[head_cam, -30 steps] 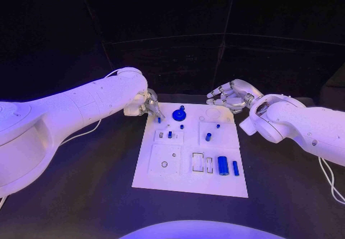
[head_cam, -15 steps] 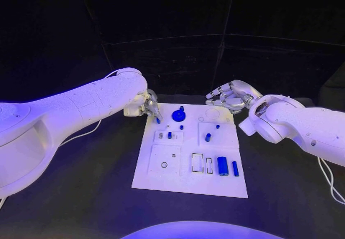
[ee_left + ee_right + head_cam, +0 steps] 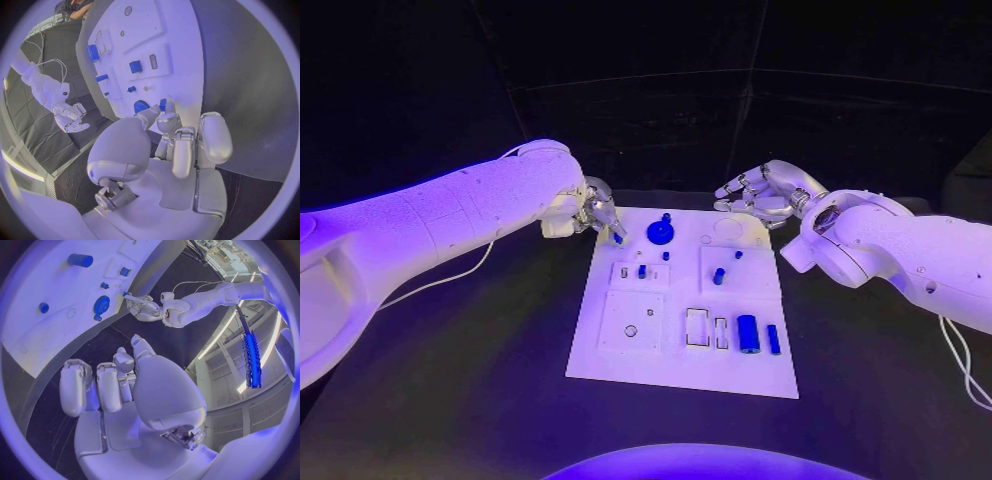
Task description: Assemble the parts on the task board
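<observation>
I'm seeing the table carrying the white board at centre. I'm holding the left hand over the board's far left corner, fingers pinching a small blue peg above it. Right hand is hovering by the far right corner, fingers curled in, nothing in them. Blue gear and a blue cylinder are sitting on the board.

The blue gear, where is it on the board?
In the head view the blue gear sits at the board's far edge, left of centre, just right of the left hand.
</observation>
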`<state>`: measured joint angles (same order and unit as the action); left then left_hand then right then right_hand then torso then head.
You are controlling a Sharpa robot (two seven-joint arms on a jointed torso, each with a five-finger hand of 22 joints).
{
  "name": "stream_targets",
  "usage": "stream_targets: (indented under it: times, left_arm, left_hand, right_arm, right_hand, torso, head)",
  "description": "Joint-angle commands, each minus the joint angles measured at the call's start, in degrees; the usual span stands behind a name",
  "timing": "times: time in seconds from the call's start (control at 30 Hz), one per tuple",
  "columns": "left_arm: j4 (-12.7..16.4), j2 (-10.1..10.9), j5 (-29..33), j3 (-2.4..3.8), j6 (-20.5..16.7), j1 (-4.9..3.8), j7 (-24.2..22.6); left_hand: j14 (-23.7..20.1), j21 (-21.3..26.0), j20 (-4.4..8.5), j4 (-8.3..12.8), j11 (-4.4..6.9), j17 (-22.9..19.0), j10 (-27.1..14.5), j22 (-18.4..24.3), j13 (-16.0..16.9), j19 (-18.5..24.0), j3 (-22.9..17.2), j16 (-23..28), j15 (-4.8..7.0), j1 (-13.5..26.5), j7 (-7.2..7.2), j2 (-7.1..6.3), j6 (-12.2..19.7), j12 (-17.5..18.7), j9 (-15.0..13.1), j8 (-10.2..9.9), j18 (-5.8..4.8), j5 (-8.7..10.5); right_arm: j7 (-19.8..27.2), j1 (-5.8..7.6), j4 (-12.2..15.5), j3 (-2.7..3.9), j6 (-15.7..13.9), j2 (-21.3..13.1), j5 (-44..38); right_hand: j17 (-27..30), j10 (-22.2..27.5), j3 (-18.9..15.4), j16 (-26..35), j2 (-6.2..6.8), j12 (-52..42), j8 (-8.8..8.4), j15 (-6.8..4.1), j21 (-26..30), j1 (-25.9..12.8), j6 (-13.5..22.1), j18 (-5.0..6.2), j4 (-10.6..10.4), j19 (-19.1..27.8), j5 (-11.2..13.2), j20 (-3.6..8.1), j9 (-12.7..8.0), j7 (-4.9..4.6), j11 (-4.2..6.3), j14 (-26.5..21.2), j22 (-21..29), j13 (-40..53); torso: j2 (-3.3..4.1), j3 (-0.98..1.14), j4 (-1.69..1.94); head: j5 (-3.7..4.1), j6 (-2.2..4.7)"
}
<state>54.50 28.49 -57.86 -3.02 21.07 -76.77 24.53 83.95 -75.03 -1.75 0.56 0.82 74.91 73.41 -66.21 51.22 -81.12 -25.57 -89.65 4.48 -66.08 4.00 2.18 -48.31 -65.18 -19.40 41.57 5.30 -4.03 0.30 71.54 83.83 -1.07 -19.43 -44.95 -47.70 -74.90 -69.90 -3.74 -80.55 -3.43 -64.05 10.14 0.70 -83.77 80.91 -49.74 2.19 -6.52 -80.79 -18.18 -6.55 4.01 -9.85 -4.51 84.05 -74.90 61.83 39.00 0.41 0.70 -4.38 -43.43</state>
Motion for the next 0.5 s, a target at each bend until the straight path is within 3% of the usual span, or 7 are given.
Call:
stream_targets:
  times: [0.03, 0.33, 0.5]
  left_arm:
    - [3.17, 1.77, 2.15, -0.02, -5.00, -0.09, -2.54]
    - [11.87, 6.85, 2.44, -0.14, -9.11, 0.33, -3.74]
    - [15.84, 9.15, 2.41, -0.58, -10.80, 1.17, -3.99]
  left_hand:
    - [6.05, -0.18, -0.31, 7.37, -0.06, 15.09, 0.56, -0.17, 0.12, -0.22, -7.88, -0.35, -0.29, 0.60, -0.36, -0.23, -0.30, -0.37, -0.12, 0.41, -0.34, -0.30]
    - [6.05, -0.45, -0.25, 7.77, 0.05, 15.09, 0.90, -0.63, 0.27, -0.41, -8.88, -0.35, -0.22, 0.80, -0.47, -0.97, -0.49, -0.51, -0.26, 0.78, -0.42, -0.33]
    - [6.05, -0.60, -0.22, 7.91, 0.09, 15.09, 1.06, -0.86, 0.36, -0.51, -9.31, -0.35, -0.19, 0.85, -0.51, -1.28, -0.56, -0.58, -0.31, 0.92, -0.47, -0.48]
  right_arm:
    - [0.37, 0.13, 0.12, 0.04, 0.28, -0.18, -0.09]
    - [0.34, 0.13, 0.12, 0.04, 0.27, -0.44, -0.09]
    - [0.39, 0.13, 0.03, 0.03, 0.32, -0.41, -0.09]
  right_hand:
    - [-1.93, 0.36, -0.23, 0.25, -0.19, 0.05, 0.20, -0.51, 0.35, 0.22, 0.37, 0.96, -0.05, 0.25, -0.29, 0.00, -0.08, 0.06, -0.09, 2.85, -1.70, 0.02]
    - [-1.88, 0.39, -0.24, 0.29, -0.18, 0.10, 0.21, -0.51, 0.36, 0.23, 0.37, 0.96, -0.05, 0.26, -0.30, 0.01, -0.07, 0.07, -0.09, 2.83, -1.69, -0.03]
    - [-1.88, 0.39, -0.24, 0.29, -0.18, 0.10, 0.21, -0.51, 0.36, 0.23, 0.37, 0.96, -0.05, 0.26, -0.30, 0.01, -0.07, 0.07, -0.09, 2.83, -1.69, -0.03]
  torso:
    - [0.02, -0.03, 0.04]
    - [0.05, -0.04, -0.02]
    - [0.08, -0.05, -0.10]
  head:
    - [-0.26, 0.04]
    - [-0.64, -0.04]
    - [-1.05, -0.20]
